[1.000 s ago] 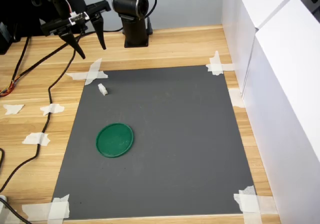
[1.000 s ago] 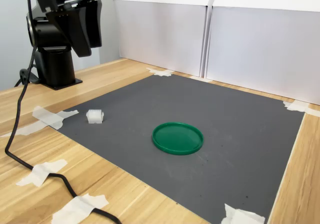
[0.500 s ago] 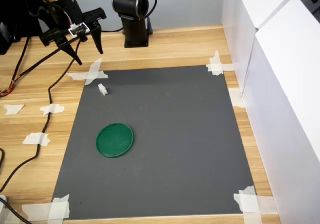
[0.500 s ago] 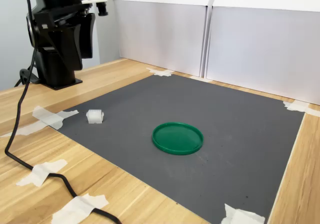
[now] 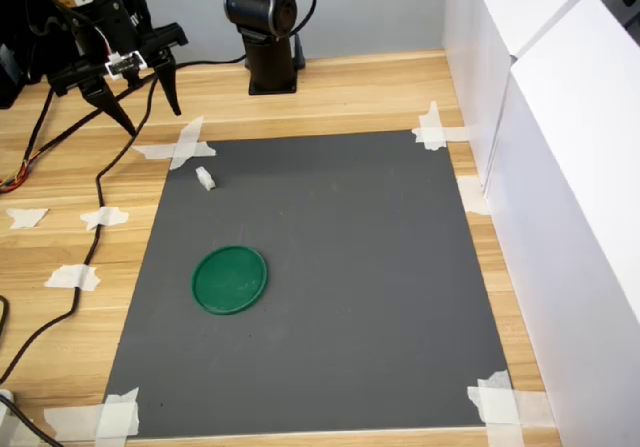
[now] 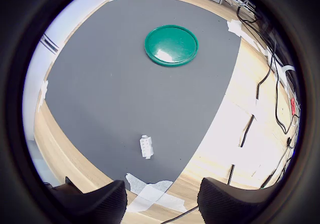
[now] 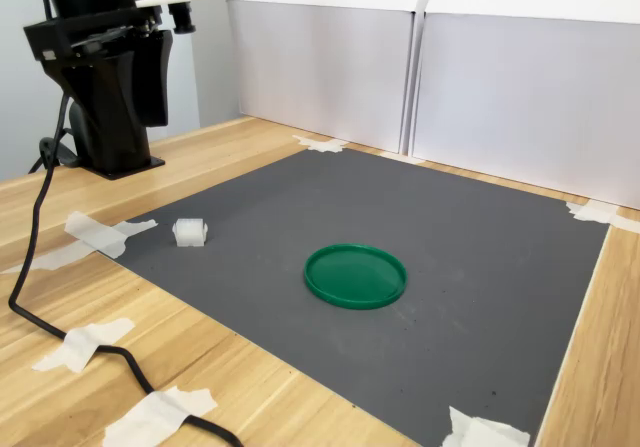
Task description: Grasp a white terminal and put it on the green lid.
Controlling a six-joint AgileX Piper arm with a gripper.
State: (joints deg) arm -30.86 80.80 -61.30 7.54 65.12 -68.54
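Wooden planks form the tabletop (image 5: 330, 92), and a dark grey mat (image 5: 330, 287) is taped down on it at the corners, with white panels (image 7: 480, 77) walling off one side.

The white terminal (image 5: 205, 178) lies on the mat close to the corner held by a cross of white tape (image 5: 180, 147); in the second exterior view it (image 7: 190, 231) sits just inside the mat's edge at the second exterior view's left. The green lid (image 5: 230, 279) rests flat on the mat, well apart from the terminal, and nothing lies on it.

The hand (image 5: 138, 95) hangs over bare wood beyond that taped corner, off the mat, with its two dark fingers (image 6: 90, 201) spread wide and nothing between them. In the first exterior view the terminal lies down and to the right of the hand, on the far side of the tape cross. The wrist view shows the terminal (image 6: 146, 147) ahead of the open fingertips, roughly between their lines, with the lid (image 6: 171, 45) much farther on along about the same direction. The terminal's long side appears to run roughly along that line toward the lid, so the fingers would likely close across its short width. The coming move probably calls for a forward reach over the tape and a descent.
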